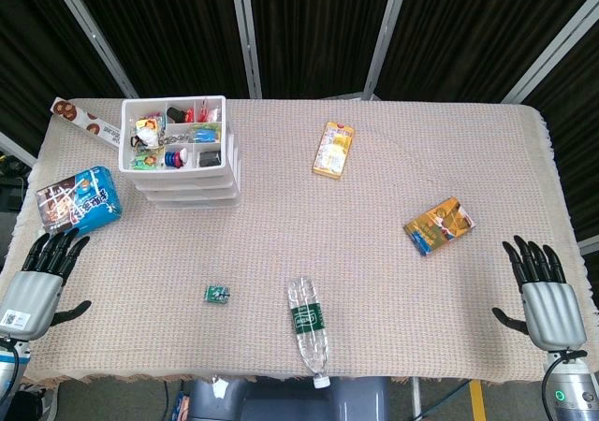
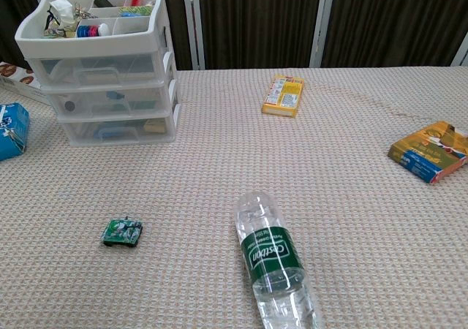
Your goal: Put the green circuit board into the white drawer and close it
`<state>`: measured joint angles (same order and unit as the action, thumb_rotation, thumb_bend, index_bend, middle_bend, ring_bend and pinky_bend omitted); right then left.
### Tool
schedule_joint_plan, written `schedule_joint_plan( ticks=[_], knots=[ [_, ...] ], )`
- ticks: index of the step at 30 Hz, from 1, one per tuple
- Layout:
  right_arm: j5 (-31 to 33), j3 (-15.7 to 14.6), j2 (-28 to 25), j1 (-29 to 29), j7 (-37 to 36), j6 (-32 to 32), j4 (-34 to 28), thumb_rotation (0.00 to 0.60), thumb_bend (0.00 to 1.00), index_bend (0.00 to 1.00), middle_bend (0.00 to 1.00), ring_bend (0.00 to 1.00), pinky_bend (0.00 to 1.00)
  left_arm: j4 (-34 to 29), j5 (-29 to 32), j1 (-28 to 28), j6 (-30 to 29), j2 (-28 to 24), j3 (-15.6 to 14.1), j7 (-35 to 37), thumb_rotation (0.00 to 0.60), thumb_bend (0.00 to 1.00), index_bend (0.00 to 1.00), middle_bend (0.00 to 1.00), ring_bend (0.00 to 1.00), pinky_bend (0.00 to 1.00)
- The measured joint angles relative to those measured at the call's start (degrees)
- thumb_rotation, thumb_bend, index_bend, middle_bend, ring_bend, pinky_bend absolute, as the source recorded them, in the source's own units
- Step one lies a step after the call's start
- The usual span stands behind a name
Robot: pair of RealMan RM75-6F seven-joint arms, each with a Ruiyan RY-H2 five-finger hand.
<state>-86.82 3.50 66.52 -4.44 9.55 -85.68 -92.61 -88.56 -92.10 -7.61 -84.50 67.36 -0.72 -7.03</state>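
Note:
The small green circuit board (image 1: 217,295) (image 2: 121,232) lies flat on the woven tablecloth, near the front and left of centre. The white drawer unit (image 1: 182,154) (image 2: 102,69) stands at the back left, its three drawers closed and its top tray full of small items. My left hand (image 1: 42,276) hovers at the table's front left edge, fingers spread, holding nothing, well left of the board. At the front right edge my right hand (image 1: 543,290) is likewise spread and empty. Neither hand shows in the chest view.
A clear plastic bottle (image 1: 307,329) (image 2: 274,267) lies on its side right of the board. A yellow box (image 1: 333,149) (image 2: 284,96) sits mid-back, an orange packet (image 1: 439,225) (image 2: 431,150) at right, a blue packet (image 1: 80,199) (image 2: 11,130) and a biscuit box (image 1: 86,120) at left.

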Motion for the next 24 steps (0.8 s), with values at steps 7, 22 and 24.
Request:
schedule_joint_plan(
  ticks=[7,22,24],
  knots=[
    [-0.1,-0.1,-0.1,0.0,-0.3,0.0,0.0,0.6,0.0,0.05,0.0,0.0,0.0,-0.1,0.0,0.1,0.0,0.0,0.0,-0.3,0.6,0.08,0.0,0.0,0.0,0.0],
    [-0.1,0.0,0.1,-0.1,-0.1,0.1,0.1,0.6,0.0,0.05,0.0,0.0,0.0,0.1,0.3,-0.1,0.3,0.1,0.1,-0.2,0.6,0.09,0.0,0.0,0.0,0.0],
    [0.0,0.1,0.1,-0.2,-0.2,0.2,0.1,0.6,0.0,0.05,0.0,0.0,0.0,0.0,0.3,-0.1,0.4,0.1,0.1,-0.2,0.6,0.09,0.0,0.0,0.0,0.0]
  ],
)
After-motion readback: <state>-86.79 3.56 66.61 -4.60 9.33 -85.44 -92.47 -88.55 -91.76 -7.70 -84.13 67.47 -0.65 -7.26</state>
